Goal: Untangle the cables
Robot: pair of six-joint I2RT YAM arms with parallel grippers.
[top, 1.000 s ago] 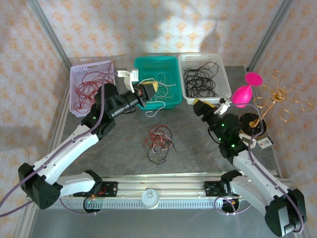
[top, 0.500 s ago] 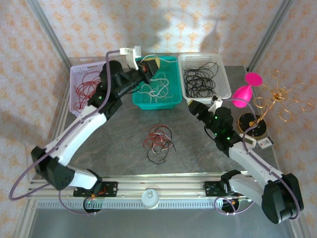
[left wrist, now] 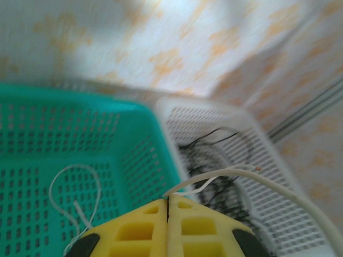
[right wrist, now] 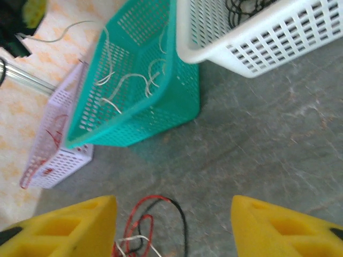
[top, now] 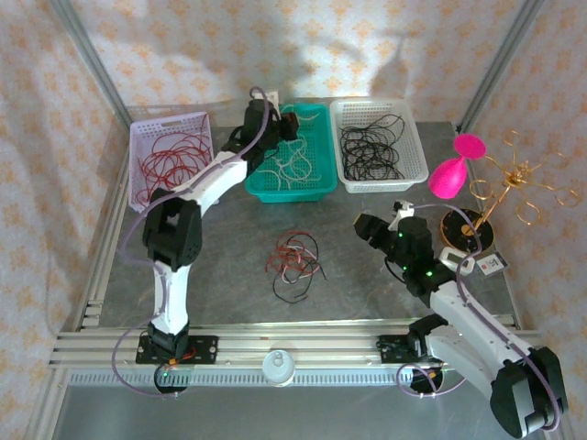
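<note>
The tangled bunch of red, black and white cables (top: 295, 261) lies on the grey table, mid-centre. My left gripper (top: 288, 123) hangs over the back of the teal basket (top: 316, 188). Its yellow fingers (left wrist: 144, 225) are shut on a thin white cable (left wrist: 241, 172), which trails right toward the white basket (left wrist: 177, 115). My right gripper (top: 367, 225) sits right of the bunch, jaws open. In the right wrist view the bunch (right wrist: 142, 233) lies low between the yellow fingers (right wrist: 80, 225), untouched.
The purple basket (top: 147, 128) holds red cables, the teal basket white cables (right wrist: 128, 80), the white basket (top: 417, 174) black ones. A pink funnel (top: 451, 174) and a gold wire stand (top: 514, 179) sit at the right. Frame posts flank the table.
My left arm has swung back and right, carrying the white cable over the teal basket's far end. My right gripper has moved nearer the bunch and its jaws have narrowed somewhat.
</note>
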